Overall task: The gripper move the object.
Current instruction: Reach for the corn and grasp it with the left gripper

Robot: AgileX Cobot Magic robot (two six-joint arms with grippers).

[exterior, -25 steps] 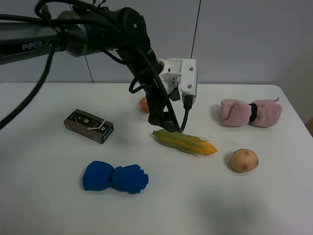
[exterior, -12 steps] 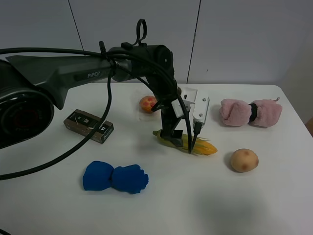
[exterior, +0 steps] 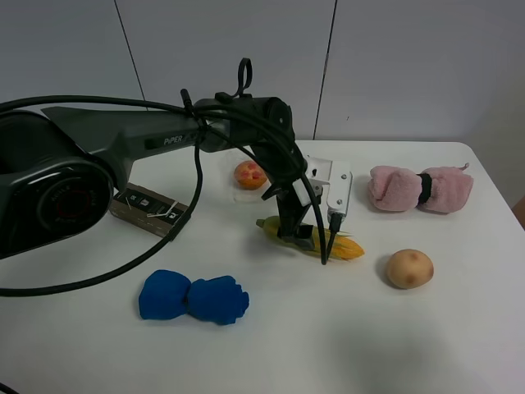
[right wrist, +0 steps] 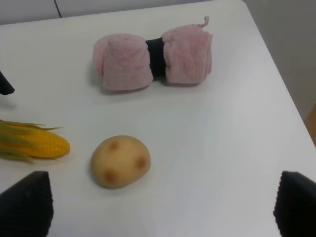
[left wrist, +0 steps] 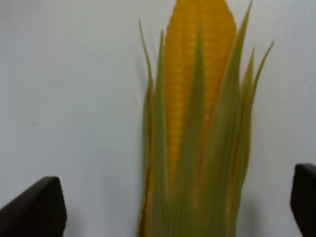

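Note:
The toy corn cob (exterior: 343, 246) lies on the white table, right of centre, yellow kernels with green husk leaves. My left gripper (exterior: 297, 234) is lowered over its middle, under the white block (exterior: 332, 185). In the left wrist view the corn (left wrist: 197, 98) runs lengthwise between the two black fingertips (left wrist: 37, 210), which stand wide apart on either side; the left gripper (left wrist: 170, 202) is open and not closed on it. My right gripper (right wrist: 160, 207) is open and empty; it does not show in the exterior view. The corn's tip (right wrist: 37, 143) shows in the right wrist view.
A tan potato (exterior: 409, 268) lies right of the corn. A pink rolled towel (exterior: 420, 188) is at the back right. A blue cloth (exterior: 193, 297) lies front left, a brown box (exterior: 148, 209) at the left, a red-orange fruit (exterior: 248, 174) behind the arm.
My left gripper has come down and moved right, from above the corn's left end to straddling its middle. The corn has not moved.

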